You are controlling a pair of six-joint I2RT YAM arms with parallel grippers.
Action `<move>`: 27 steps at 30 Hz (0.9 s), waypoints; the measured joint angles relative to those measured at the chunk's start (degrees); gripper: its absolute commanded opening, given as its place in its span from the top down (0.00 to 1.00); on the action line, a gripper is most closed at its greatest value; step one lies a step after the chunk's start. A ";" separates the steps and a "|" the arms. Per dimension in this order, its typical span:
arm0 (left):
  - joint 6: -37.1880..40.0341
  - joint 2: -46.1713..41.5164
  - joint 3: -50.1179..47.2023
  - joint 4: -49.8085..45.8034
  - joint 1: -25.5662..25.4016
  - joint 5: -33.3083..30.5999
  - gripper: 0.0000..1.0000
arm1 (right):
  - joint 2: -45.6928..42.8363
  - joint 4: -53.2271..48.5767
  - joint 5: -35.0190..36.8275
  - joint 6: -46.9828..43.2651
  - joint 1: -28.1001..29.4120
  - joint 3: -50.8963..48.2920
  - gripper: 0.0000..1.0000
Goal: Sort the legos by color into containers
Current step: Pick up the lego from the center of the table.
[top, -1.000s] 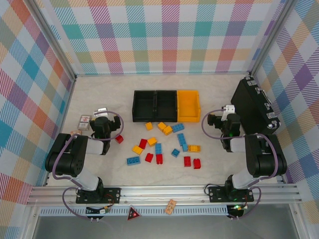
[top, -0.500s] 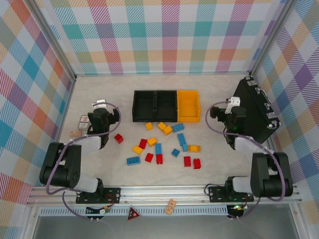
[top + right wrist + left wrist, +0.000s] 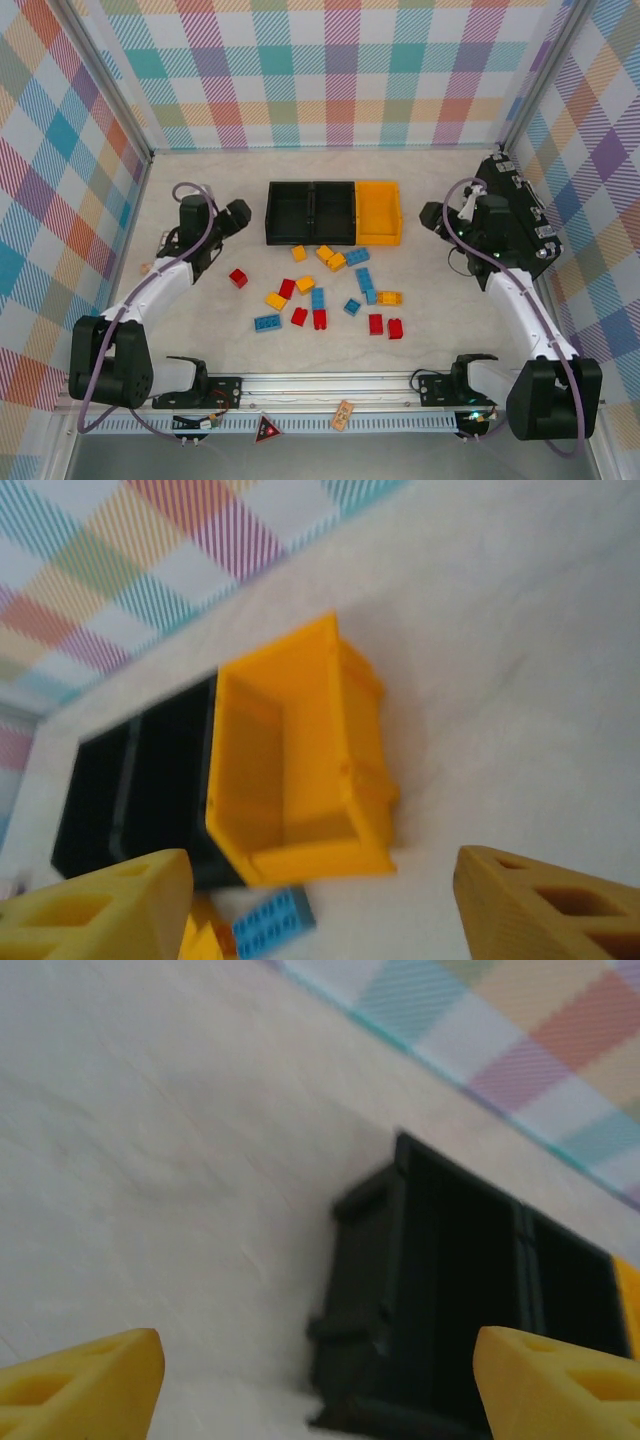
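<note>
- We're seeing three bins standing side by side, touching, in one row at the middle-back of the table (image 3: 450,335). They are the left black bin (image 3: 290,214), the middle black bin (image 3: 335,214) and the yellow-orange bin (image 3: 378,212) at the right end.
- From the top view, all three bins are showing only bare floor inside. The black interiors are reading dark, so we can't vouch for fine detail there.
- The right wrist view, though blurred, is showing the yellow-orange bin's floor and walls bare too.
- All the legos (image 3: 317,298) we're seeing are lying on the table in front of the bins, in a loose mix of red, yellow and blue.
- Closest to the bins, a pair of yellow bricks (image 3: 330,257) is lying just in front of the middle black bin. A blue brick (image 3: 357,256) is lying just in front of the yellow-orange bin.
- One red brick (image 3: 238,278) is lying apart at the left edge of the scatter.
- The left gripper (image 3: 238,214) is hovering just left of the left black bin and pointing at it. Its fingertips (image 3: 80,1380) are standing wide apart with nothing between them, so it's open and empty.
- The right gripper (image 3: 432,216) is hovering right of the yellow-orange bin, next to the large black hard case (image 3: 515,220). Its fingertips (image 3: 550,900) are also spread wide, gripping nothing.
</note>
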 measured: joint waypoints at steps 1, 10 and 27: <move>-0.26 -0.81 -0.57 -1.29 -1.01 2.16 0.29 | 0.26 -2.29 -0.96 -0.20 0.66 0.13 0.39; -1.70 -8.63 -7.67 -7.78 -11.45 9.88 0.30 | 6.86 -15.82 1.07 -2.62 15.08 1.97 0.41; -4.83 -8.41 -10.38 -11.61 -22.51 6.36 0.28 | 31.54 -21.94 12.07 -5.44 31.82 15.23 0.44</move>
